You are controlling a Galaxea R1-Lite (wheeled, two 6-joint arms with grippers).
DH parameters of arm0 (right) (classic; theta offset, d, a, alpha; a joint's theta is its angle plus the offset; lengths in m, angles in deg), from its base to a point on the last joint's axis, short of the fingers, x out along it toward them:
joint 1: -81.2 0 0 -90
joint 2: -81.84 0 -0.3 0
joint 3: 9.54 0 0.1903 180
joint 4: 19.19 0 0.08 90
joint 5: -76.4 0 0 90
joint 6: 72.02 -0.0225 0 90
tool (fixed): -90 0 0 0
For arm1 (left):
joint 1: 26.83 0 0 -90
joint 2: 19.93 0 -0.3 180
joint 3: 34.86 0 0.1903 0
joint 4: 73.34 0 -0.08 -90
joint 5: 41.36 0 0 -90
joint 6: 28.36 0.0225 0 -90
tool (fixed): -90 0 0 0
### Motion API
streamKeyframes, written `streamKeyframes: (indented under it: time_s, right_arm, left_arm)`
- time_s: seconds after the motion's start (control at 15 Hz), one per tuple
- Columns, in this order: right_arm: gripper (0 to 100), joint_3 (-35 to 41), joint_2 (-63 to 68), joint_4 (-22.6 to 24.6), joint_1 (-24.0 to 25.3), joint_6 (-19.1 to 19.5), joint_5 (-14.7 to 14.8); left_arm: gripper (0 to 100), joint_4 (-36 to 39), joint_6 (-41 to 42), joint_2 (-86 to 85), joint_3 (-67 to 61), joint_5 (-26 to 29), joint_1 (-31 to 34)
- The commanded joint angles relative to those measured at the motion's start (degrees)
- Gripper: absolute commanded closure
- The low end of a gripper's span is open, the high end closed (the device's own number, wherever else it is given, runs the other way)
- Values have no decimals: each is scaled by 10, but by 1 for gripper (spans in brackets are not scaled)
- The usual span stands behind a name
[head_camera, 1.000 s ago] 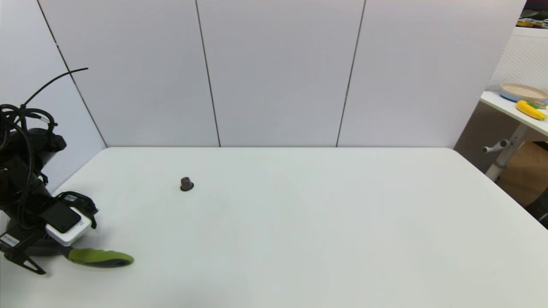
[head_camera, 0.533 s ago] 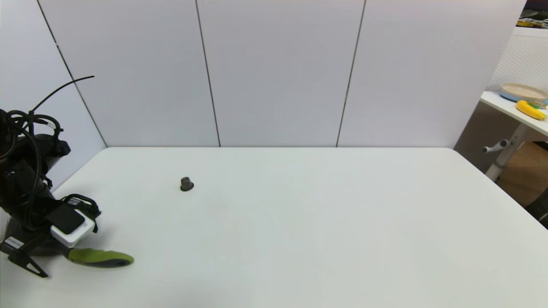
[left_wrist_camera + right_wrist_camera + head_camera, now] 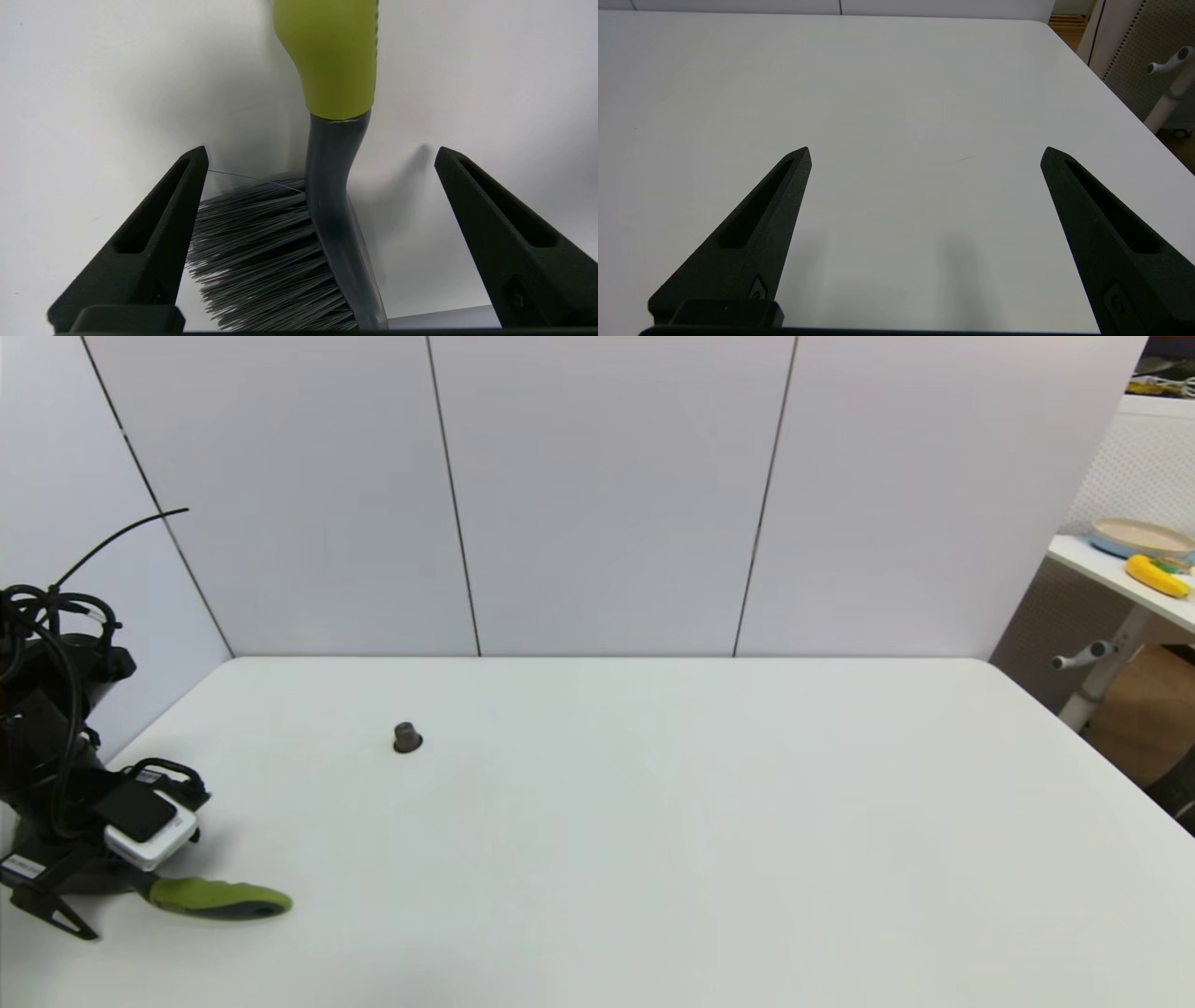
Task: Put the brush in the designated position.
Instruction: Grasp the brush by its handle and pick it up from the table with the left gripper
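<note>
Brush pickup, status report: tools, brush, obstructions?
Left tool open, straddling the lime-handled, grey-bristled hand brush on the white table. Right tool open, idle above the table. Small dark knob stands well clear.

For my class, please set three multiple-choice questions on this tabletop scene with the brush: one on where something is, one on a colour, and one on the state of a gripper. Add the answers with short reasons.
1. Where does the brush lie?
A. at the table's near left corner
B. against the far wall
C. at the table's right edge

2. What colour is the brush's handle?
A. red
B. lime green
C. white

3. How does the left gripper stand?
A. shut on the handle
B. shut on the bristles
C. open, a finger on either side of the brush's head

Answers:
1 A: the head view shows it near the left arm, at the front left.
2 B: both views show a green handle.
3 C: the left wrist view shows a gap at its fingers.
</note>
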Motion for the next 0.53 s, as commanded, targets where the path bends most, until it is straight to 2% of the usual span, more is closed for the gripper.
streamKeyframes:
  time_s: [0.07,0.53]
  right_arm:
    - [0,1,1,0,0,0,0]
    - [0,1,1,0,0,0,0]
  left_arm:
    - [0,-3,7,8,-1,1,0]
    - [0,1,7,11,-1,2,-4]
